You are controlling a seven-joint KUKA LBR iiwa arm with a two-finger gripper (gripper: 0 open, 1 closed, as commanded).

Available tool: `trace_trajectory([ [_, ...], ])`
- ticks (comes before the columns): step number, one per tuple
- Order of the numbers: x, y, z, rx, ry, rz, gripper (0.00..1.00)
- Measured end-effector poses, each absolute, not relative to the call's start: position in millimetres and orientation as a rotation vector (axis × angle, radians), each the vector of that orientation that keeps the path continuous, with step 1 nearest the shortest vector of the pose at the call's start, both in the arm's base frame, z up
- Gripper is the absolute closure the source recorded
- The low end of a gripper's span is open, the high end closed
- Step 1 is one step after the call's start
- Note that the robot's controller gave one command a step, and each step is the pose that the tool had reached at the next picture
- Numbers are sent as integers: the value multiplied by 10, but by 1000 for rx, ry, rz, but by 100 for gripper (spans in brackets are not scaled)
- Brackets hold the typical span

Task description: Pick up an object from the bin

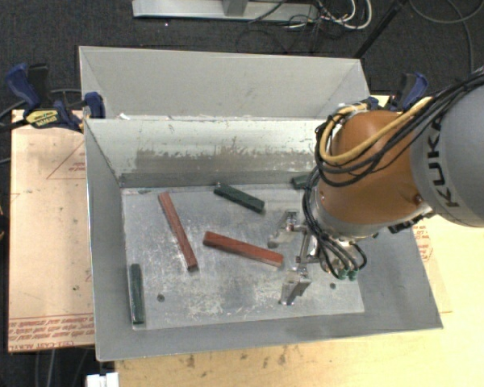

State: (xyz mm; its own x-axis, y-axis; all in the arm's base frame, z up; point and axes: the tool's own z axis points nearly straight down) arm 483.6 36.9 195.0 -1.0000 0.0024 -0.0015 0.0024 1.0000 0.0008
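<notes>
Camera view puts our hand (289, 260) spread at four o'clock in the bin (105, 240), straddling the three o'clock end of the red-brown bar (242, 249); we judge closing, then lifting, comes next.

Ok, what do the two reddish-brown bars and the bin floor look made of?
The left reddish-brown bar and the centre reddish-brown bar look like matte painted wood or plastic: even colour, no glare; I cannot tell which. The bin floor looks like bare grey sheet metal, dull, scuffed with pale scratches.
</notes>
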Motion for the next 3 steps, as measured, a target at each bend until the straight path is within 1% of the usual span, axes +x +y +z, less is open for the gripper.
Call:
trace_trajectory([
  [1,5051,440,1604,-123,3148,0,0],
  [2,5331,329,1594,-255,3123,1,0],
  [3,5660,595,780,-361,3110,3,100],
])
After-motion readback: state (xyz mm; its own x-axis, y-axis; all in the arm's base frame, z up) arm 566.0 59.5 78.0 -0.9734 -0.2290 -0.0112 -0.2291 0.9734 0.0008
